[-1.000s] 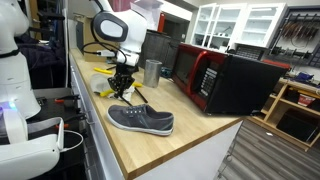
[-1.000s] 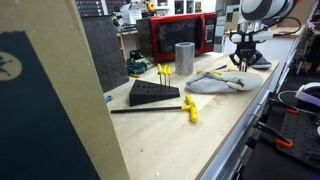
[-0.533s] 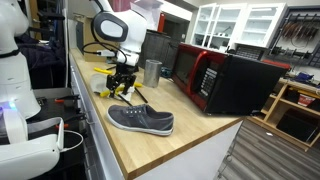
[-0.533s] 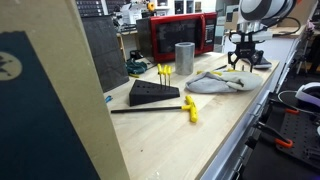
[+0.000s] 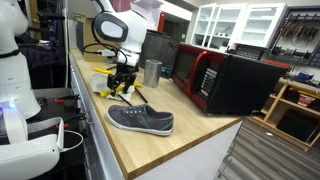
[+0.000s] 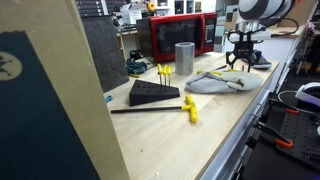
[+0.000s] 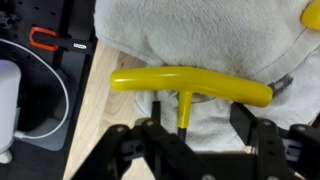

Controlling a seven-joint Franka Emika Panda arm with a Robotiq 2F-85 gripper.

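In the wrist view a yellow T-handle tool (image 7: 190,85) lies on a grey cloth (image 7: 200,35). Its thin shaft runs back between my fingers. My gripper (image 7: 199,118) is open; the fingers (image 7: 243,120) stand apart on either side of the shaft and do not press on it. In both exterior views the gripper (image 5: 122,88) (image 6: 240,62) hangs just above the cloth (image 6: 215,82) on the wooden counter (image 5: 180,130).
A grey shoe (image 5: 141,120) lies near the counter's edge. A metal cup (image 5: 152,72) (image 6: 184,57) and a red microwave (image 5: 205,75) stand behind. A black wedge holder (image 6: 152,93) with yellow tools and a loose yellow-handled tool (image 6: 188,108) lie further along. A white cable lies beside the counter.
The jaws have spread apart from nearly shut a second ago and have let go of the yellow tool. The arm has barely moved.
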